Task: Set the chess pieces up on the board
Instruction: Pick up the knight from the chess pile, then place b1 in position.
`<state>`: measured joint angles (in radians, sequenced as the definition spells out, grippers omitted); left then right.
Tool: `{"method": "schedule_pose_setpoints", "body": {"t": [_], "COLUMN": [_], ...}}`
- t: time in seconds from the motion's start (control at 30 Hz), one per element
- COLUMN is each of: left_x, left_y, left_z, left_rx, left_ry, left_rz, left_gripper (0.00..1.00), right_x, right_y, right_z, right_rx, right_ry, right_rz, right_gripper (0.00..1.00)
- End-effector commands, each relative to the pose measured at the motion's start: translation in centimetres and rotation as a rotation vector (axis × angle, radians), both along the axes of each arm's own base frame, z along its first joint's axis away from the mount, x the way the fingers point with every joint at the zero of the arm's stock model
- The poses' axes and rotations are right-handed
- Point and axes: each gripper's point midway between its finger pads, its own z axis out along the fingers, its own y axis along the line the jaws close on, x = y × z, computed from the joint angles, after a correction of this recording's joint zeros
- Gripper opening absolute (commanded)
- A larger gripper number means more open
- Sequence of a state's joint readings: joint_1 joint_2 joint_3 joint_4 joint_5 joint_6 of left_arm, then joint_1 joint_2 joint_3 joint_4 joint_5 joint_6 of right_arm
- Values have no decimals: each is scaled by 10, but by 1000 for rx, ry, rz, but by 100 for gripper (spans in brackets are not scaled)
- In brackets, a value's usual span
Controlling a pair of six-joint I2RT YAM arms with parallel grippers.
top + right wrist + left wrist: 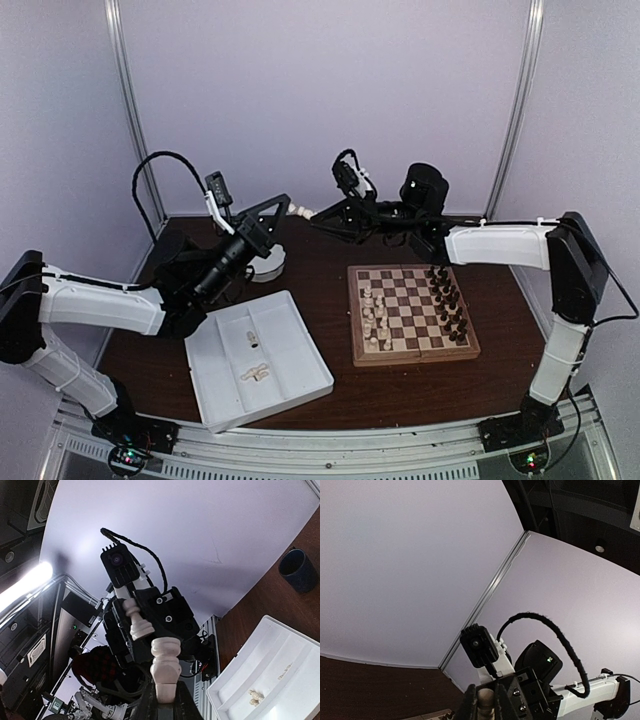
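Both arms are raised and meet tip to tip above the back of the table. My right gripper (165, 696) is shut on the narrow end of a cream chess piece (165, 667). Just beyond its wide end, a smaller cream pawn (135, 621) sticks out of my left gripper (288, 210), which is shut on it. In the left wrist view a cream piece (487, 700) sits between the left fingers. The board (415, 357) lies on the right, with cream pieces (376, 312) along its left side and dark pieces (450, 303) along its right side.
A white divided tray (300, 385) lies at the front left, holding a few cream pieces (256, 373). A dark blue cup (298, 570) stands on the brown table near the back wall. Pale walls enclose the table.
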<state>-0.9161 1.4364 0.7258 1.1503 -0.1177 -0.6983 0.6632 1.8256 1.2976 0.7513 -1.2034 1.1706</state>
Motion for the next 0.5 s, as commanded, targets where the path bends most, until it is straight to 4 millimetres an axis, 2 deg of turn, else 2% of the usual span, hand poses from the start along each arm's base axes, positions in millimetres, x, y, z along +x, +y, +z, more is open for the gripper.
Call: {"method": "schedule_pose_setpoints", "body": {"t": [0.0, 0.13, 0.17, 0.23, 0.37, 0.47], "left_x": [-1, -2, 0, 3, 13, 27], "left_y": [4, 9, 11, 12, 22, 37], "left_z": [-3, -9, -12, -23, -53, -74], "left_rx": [-8, 44, 83, 201, 492, 597], "left_ry": [-5, 7, 24, 66, 131, 208], "left_rz": [0, 20, 27, 46, 76, 56], "left_gripper": [0, 0, 0, 0, 0, 0], "right_x": [2, 6, 7, 10, 4, 17], "right_y": [-11, -19, -26, -46, -98, -130], "right_z": [2, -10, -24, -45, -84, -106], "right_rx": [-44, -114, -183, -328, -705, -941], "right_ry": [-88, -178, -169, -231, -535, -683], "right_rz": [-35, -36, -28, -17, 84, 110], "right_gripper": [8, 7, 7, 7, 7, 7]}}
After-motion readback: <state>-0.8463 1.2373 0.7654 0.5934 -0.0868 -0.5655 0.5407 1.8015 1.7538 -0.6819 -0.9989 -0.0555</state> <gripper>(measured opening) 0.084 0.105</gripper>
